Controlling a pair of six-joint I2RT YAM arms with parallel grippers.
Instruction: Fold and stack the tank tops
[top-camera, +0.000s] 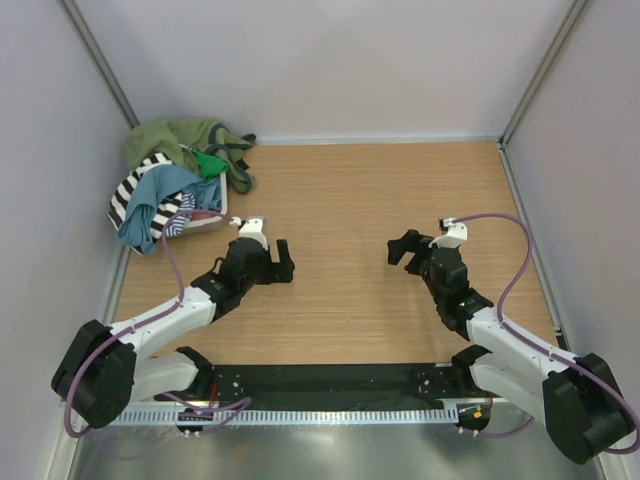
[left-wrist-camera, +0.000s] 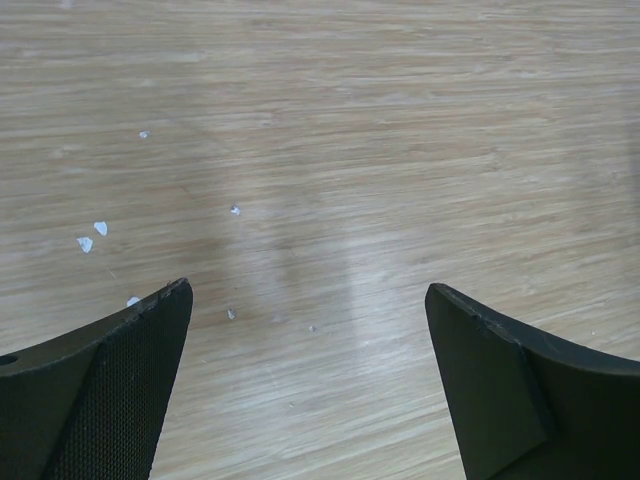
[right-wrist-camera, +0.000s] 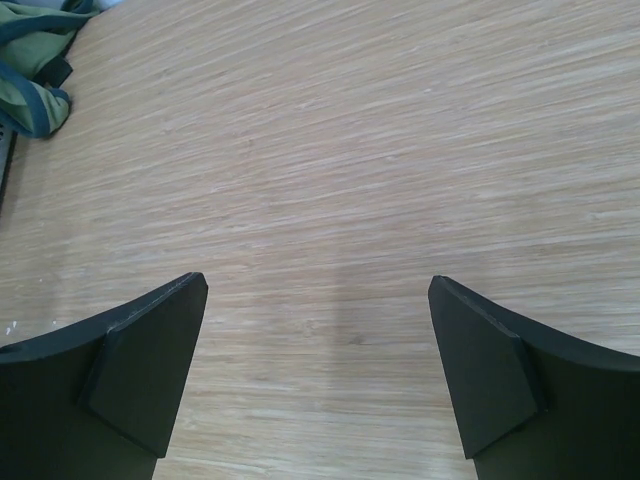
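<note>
Table (top-camera: 370, 200) showing pale wood grain, smooth, catching faint sheen under left wrist camera; few white flecks (left-wrist-camera: 90, 238) sitting on it. Tank tops (top-camera: 170, 190) looking like soft, matt cloth, crumpled. Left gripper (top-camera: 286, 260) fingers (left-wrist-camera: 100, 400) appearing matt black plastic, one showing fine mesh texture. Right gripper (top-camera: 400, 250) pads (right-wrist-camera: 130, 385) looking smooth, matt. Purple cable (top-camera: 527, 258) looking glossy. Near-edge sheet (top-camera: 320, 455) shining like brushed metal.

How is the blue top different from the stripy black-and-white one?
The blue top is one plain colour, while the striped top has bold black and white bands. The blue top lies over the striped top, so the striped top only peeks out on either side of it. Both are crumpled, not folded, and bunched together at the far left corner of the table.
</note>
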